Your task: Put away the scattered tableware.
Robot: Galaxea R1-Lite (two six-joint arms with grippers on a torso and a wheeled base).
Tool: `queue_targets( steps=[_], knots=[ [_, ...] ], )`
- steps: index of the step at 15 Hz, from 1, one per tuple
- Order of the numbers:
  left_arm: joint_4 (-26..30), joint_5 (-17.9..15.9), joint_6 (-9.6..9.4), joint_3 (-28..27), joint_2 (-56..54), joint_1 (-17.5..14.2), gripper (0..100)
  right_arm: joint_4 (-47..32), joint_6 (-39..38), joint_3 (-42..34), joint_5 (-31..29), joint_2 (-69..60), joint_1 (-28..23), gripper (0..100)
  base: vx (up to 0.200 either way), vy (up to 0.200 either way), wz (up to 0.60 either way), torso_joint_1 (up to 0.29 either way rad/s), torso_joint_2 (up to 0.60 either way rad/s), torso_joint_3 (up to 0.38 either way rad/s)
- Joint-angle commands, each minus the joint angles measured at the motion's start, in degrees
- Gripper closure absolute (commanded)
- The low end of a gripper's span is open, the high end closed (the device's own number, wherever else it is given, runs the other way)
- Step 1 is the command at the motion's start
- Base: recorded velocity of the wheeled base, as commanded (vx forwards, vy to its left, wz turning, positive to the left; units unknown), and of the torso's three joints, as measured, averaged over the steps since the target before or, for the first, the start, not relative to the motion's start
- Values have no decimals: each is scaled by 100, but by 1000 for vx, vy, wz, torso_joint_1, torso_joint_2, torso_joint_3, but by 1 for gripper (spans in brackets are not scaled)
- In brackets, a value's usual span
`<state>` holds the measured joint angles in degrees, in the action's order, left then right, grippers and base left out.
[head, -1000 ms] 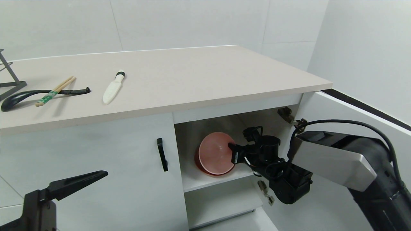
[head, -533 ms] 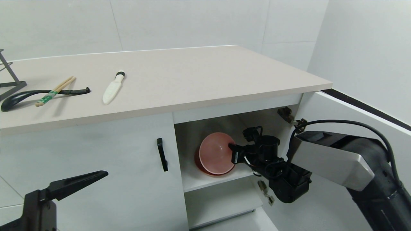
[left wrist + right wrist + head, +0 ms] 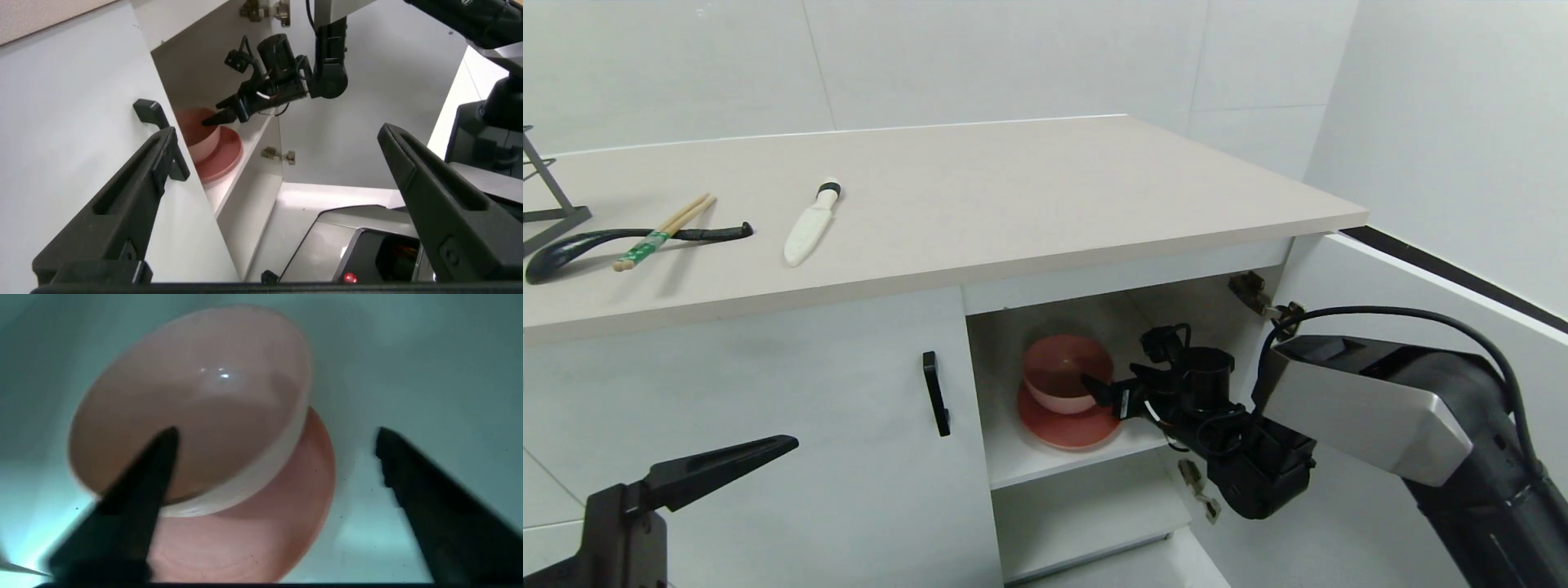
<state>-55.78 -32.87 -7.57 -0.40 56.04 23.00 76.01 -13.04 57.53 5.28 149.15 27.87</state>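
Note:
A pink bowl (image 3: 1066,374) sits upright on a red plate (image 3: 1068,423) on the upper shelf of the open cabinet. My right gripper (image 3: 1098,390) is inside the cabinet just right of the bowl, open. In the right wrist view the bowl (image 3: 196,408) and plate (image 3: 302,490) lie ahead of its spread fingers (image 3: 139,506), which hold nothing. A black spoon (image 3: 605,241), chopsticks (image 3: 663,231) and a white knife (image 3: 810,224) lie on the counter's left part. My left gripper (image 3: 278,135) hangs low in front of the shut left door, open and empty.
The left cabinet door is shut, with a black handle (image 3: 935,392). The right door (image 3: 1388,278) stands swung open beside my right arm. A lower shelf (image 3: 1086,514) lies under the plate. A dark rack (image 3: 547,200) stands at the counter's far left.
The pink bowl, tilted on its side with my right gripper at its rim, has dropped flat onto the red plate. The right gripper has let go and opened.

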Motion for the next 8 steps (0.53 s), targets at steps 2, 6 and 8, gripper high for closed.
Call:
queue_targets(
  steps=[2, 6, 8],
  knots=[
    [-3, -1, 1, 5, 21, 2, 0, 248, 39, -189, 8, -70, 140, 0, 0, 0, 0, 0, 0, 0],
    [-3, -1, 1, 5, 30, 2, 0, 986, 232, -1288, -1, -835, 483, 0, 0, 0, 0, 0, 0, 0],
    [-3, -1, 1, 5, 47, 2, 0, 1215, 513, -2044, -44, -1327, 509, 0, 0, 0, 0, 0, 0, 0]
  ],
)
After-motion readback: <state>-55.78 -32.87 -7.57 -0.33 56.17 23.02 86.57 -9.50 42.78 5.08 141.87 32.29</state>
